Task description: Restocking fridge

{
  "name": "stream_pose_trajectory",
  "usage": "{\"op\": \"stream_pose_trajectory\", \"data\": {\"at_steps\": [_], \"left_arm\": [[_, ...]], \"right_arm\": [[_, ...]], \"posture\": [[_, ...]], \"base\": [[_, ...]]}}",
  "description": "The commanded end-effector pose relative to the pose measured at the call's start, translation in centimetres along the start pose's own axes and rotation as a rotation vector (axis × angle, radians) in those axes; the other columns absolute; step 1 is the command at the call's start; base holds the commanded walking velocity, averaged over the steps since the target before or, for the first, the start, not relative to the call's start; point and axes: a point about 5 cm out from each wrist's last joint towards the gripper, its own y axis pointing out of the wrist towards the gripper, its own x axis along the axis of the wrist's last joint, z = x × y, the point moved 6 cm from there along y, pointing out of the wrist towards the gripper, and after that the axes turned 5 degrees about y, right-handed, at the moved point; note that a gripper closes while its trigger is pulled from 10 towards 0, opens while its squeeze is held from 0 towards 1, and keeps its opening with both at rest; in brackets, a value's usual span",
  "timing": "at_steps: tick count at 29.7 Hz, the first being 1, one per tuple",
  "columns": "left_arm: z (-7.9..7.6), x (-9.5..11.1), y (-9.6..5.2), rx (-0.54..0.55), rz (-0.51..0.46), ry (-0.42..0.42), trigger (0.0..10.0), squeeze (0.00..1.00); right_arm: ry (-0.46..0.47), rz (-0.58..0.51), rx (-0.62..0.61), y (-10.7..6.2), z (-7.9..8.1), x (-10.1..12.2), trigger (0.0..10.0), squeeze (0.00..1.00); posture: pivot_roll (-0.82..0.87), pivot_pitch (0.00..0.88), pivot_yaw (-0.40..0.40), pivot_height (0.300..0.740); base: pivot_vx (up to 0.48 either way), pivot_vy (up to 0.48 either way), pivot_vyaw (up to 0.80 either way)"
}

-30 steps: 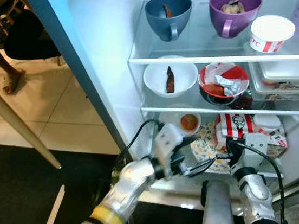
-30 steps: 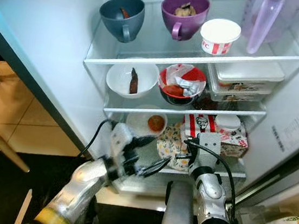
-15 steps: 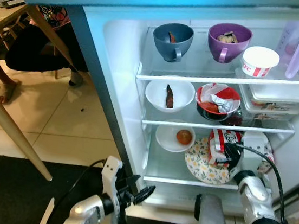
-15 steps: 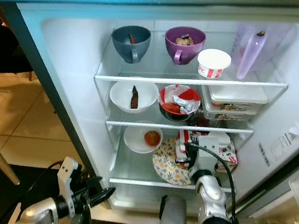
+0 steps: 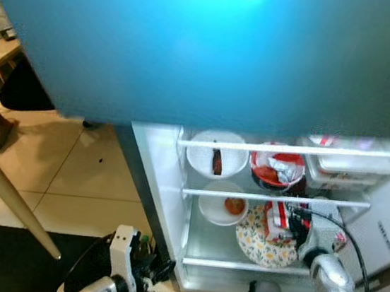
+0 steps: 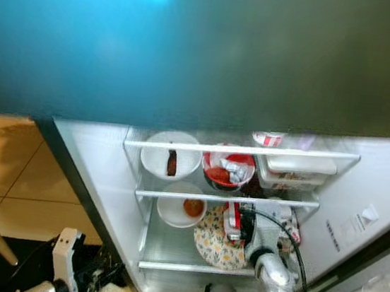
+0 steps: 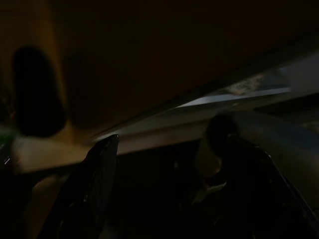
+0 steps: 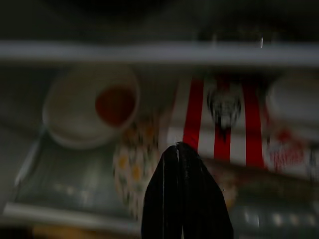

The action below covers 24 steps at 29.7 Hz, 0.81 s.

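- Right gripper (image 8: 178, 149): the 2 black fingers are pressed together with nothing between them, tips pointing at the red-and-white striped box (image 8: 224, 119) on the lowest shelf (image 6: 187, 267) of the fridge.
- Task item: the striped box lies on the floral plate (image 5: 268, 242), beside the white bowl with an orange blob (image 5: 223, 206).
- Left gripper (image 7: 164, 189): low beside the fridge's left wall (image 5: 158, 184), near the tiled floor (image 5: 49, 178); the 2 fingers stand wide apart, empty.
- Risk 1: a forward nudge from the closed right fingers would likely slide the box off the plate or push the plate into the bowl.
- Risk 2: lifting the right wrist could strike the middle shelf rail (image 5: 274, 196) just above it; its cable (image 5: 341, 228) may snag there.
- Risk 3: the blue panel (image 5: 207, 48) hanging over the upper shelves hides them, so judging height is unreliable.
- Open room: the left front part of the lowest shelf is bare; withdrawal straight back looks free.
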Motion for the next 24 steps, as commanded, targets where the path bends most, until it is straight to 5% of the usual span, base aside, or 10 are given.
{"op": "stream_pose_trajectory", "data": {"at_steps": [1,8,17,24], "left_arm": [[1.6,-0.9,-1.3,0.06,0.032,-0.008,10.0,0.0],[4.0,-3.7,-3.9,0.188,0.108,-0.072,10.0,0.0],[6.4,-6.0,-6.5,0.365,0.183,-0.103,10.0,0.0],[6.7,-7.4,-7.5,0.417,0.224,-0.121,10.0,0.0]], "right_arm": [[0.004,0.045,0.001,-0.3,0.0,-1.3,10.0,0.0],[0.076,0.138,-0.026,-2.0,-1.2,-5.5,10.0,0.0],[0.107,0.203,-0.07,-3.1,-1.9,-7.7,10.0,0.0],[0.117,0.232,-0.075,-3.5,-1.8,-8.7,10.0,0.0]], "posture": [[-0.09,0.001,0.074,0.62],[-0.09,0.0,0.072,0.639],[-0.09,0.0,0.074,0.679],[-0.08,0.0,0.072,0.703]], "base": [[0.0,0.0,0.0],[0.0,0.0,0.0],[0.0,0.0,0.0],[0.0,0.0,0.0]]}}
